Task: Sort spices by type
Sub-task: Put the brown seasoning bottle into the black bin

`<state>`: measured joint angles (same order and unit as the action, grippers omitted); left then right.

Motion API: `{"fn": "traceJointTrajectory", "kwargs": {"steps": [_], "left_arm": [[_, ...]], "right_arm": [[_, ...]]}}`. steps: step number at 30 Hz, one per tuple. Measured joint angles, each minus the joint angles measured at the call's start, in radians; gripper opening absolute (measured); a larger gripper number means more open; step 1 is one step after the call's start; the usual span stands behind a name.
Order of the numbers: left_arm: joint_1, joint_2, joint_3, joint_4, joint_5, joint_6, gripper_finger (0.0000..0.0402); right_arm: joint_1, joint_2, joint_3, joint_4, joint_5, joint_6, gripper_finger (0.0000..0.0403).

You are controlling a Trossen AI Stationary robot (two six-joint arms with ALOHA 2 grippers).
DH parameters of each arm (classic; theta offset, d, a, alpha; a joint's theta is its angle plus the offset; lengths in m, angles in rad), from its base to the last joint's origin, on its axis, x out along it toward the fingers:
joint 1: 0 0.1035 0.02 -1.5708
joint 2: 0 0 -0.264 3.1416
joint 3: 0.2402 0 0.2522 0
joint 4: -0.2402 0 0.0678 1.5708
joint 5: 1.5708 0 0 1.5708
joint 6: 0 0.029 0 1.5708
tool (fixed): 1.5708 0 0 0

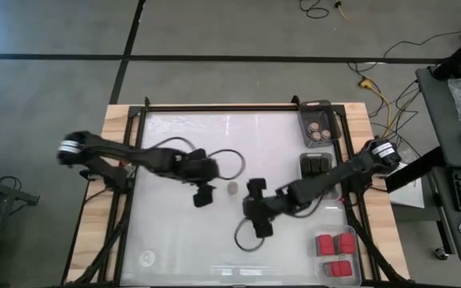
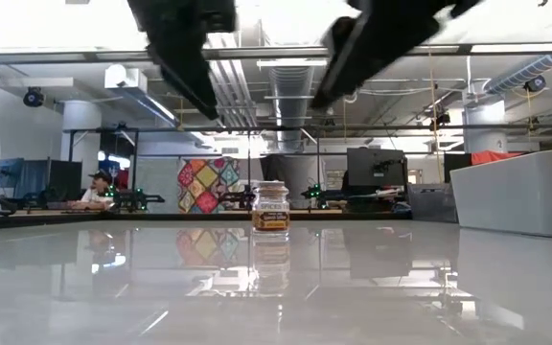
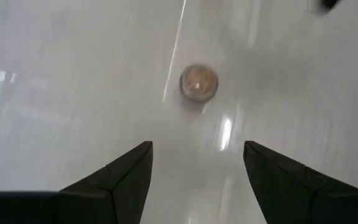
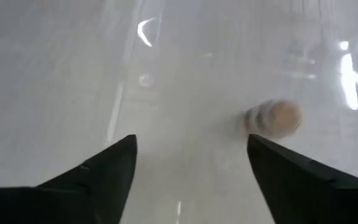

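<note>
The left gripper [image 1: 203, 196] hangs above the middle of the white table [image 1: 174, 232], its two dark fingers [image 3: 120, 180] spread apart with nothing between them. Just to its right, a small round jar [image 1: 233, 189] with a brownish top stands upright on the table, alone and touched by neither arm. In the left wrist view the jar [image 3: 198, 83] sits ahead of the parted fingers, clear of both.

The right gripper [image 1: 256, 218] hovers just right of the jar and a little nearer the front edge, fingers [image 4: 98, 174] also held apart and empty. Its wrist view shows the jar [image 4: 273, 118] off to one side, blurred. In the low view the jar [image 2: 270, 207] stands at the centre of the table with both arms above it.

Along the table's right side sit three clear trays. The far tray [image 1: 317, 108] holds round jars with brownish tops [image 1: 318, 130]. The middle tray [image 1: 304, 160] holds dark blocks [image 1: 317, 166], partly hidden by the right arm. The near tray [image 1: 357, 268] holds red blocks [image 1: 333, 245].

In the room beyond the table, a person [image 2: 94, 188] sits at a desk on the left.
</note>
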<state>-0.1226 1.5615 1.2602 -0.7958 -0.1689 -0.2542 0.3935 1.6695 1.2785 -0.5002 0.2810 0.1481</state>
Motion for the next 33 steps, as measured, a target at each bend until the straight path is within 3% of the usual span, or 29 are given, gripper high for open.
{"fn": "traceJointTrajectory", "kwargs": {"steps": [6, 10, 15, 21, 24, 33], "left_arm": [[-0.023, -0.256, -0.425, 0.500, -0.005, 0.061, 0.0235], [-0.025, -0.357, -0.582, 0.644, -0.004, 0.078, 0.0236], [-0.025, -0.432, -0.685, 0.649, -0.005, 0.039, 0.0236], [-0.025, -0.467, -0.771, 0.688, -0.005, -0.019, 0.0236], [-0.025, -0.476, -0.804, 0.708, -0.006, -0.021, 0.0236], [-0.025, -0.462, -0.883, 0.849, -0.016, -0.036, 0.0236]], "right_arm": [[-0.131, 0.000, 0.006, 0.172, -0.118, -0.205, 0.0347], [-0.237, 0.000, 0.008, 0.189, -0.187, -0.245, 0.0357], [-0.325, 0.038, 0.060, 0.163, -0.282, -0.290, 0.0353], [-0.369, 0.194, 0.262, -0.116, -0.291, -0.352, 0.0354], [-0.383, 0.223, 0.335, -0.175, -0.318, -0.365, 0.0352], [-0.398, 0.297, 0.351, -0.200, -0.426, -0.498, 0.0352]]}}
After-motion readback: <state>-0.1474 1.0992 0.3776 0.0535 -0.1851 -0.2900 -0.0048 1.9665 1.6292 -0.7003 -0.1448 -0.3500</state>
